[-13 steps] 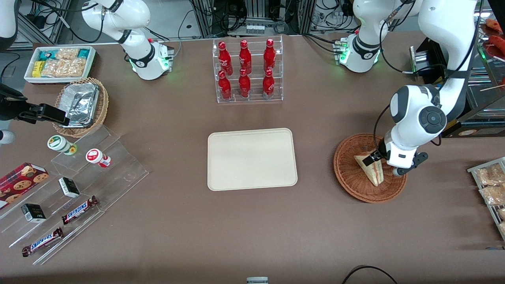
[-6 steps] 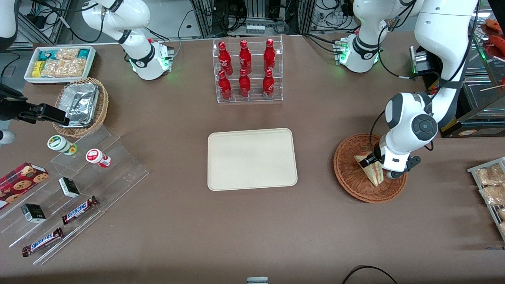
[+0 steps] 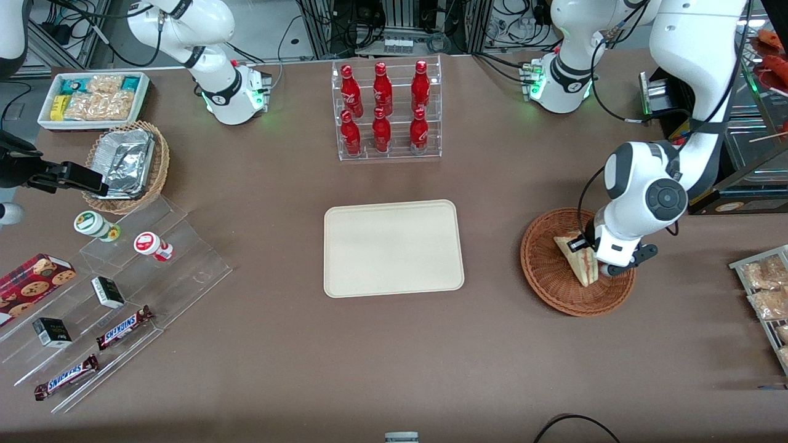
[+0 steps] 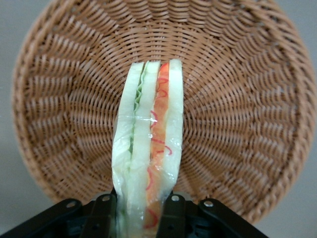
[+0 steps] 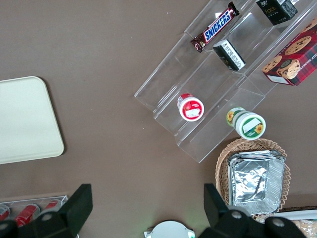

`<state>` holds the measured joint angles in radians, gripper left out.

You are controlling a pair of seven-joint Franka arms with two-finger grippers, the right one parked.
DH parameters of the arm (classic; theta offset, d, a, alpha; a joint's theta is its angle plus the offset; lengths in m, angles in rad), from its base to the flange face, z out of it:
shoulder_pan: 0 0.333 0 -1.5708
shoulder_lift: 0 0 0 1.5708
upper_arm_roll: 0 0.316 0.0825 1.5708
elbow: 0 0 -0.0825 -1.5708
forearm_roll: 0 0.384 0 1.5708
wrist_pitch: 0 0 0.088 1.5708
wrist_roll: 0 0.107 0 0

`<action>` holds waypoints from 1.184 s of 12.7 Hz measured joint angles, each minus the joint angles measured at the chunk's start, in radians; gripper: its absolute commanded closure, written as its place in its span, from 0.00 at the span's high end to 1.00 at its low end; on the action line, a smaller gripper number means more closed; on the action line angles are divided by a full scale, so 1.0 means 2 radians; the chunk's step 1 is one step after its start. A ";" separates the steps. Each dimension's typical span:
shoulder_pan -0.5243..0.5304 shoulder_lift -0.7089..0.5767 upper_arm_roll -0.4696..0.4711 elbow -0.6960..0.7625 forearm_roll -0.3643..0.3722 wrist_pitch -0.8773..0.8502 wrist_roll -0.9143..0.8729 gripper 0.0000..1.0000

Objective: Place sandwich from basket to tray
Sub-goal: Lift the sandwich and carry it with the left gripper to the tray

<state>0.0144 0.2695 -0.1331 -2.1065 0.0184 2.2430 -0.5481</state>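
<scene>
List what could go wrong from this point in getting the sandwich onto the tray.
The gripper has its jaws shut on one end of the sandwich over the basket, so most of it hangs unsupported; it may sag, pivot or slip out on the way. The soft layers could squash or split apart. A low carry might catch the basket's rim before reaching the tray.

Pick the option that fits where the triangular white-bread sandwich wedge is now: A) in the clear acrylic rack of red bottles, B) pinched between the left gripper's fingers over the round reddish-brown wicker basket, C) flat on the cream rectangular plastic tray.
B: the left gripper is shut on the sandwich, over the basket; the tray holds nothing.
</scene>
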 measured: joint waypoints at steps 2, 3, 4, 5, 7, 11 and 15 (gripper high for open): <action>-0.005 -0.005 -0.006 0.054 0.000 -0.077 0.022 0.00; -0.014 -0.005 -0.009 0.081 0.000 -0.111 0.031 0.00; -0.028 -0.005 -0.010 0.102 0.000 -0.135 0.034 0.00; -0.044 -0.004 -0.011 0.114 0.000 -0.145 0.035 0.00; -0.077 0.004 -0.012 0.125 0.000 -0.145 0.035 0.00; -0.142 0.045 -0.013 0.173 0.000 -0.145 0.007 0.00; -0.205 0.109 -0.014 0.245 0.000 -0.145 -0.027 0.00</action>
<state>-0.3954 0.4884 -0.1604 -1.6164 0.0177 1.9534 -0.6030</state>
